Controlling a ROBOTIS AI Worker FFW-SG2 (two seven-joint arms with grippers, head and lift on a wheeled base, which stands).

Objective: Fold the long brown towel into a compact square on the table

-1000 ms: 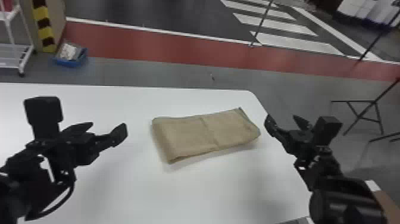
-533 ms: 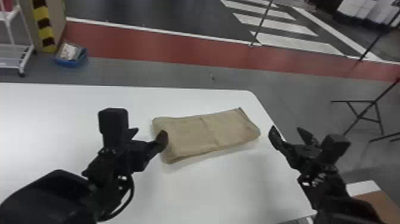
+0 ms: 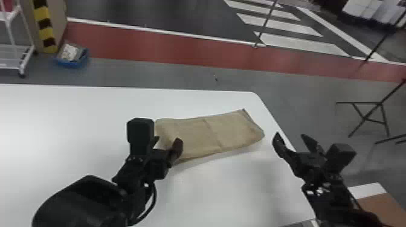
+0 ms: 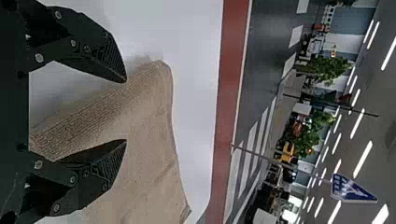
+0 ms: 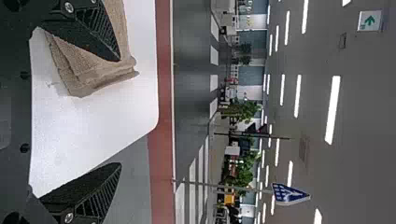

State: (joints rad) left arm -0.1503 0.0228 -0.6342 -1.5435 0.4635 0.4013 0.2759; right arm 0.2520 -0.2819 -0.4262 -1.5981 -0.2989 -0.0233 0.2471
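Well, the blue bin (image 3: 72,64) holds pale stuff (image 3: 69,52), while the left pincer (image 3: 168,141), near the towel (image 3: 208,132), and right pincer (image 3: 290,138) gape open.

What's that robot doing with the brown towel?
It's got the job of folding the towel into a neat square. The towel lies on the white table, already folded into layers but longer than a square. The robot's left tool is open at the towel's left end, not gripping it. Its right tool is open too, just off the other end.
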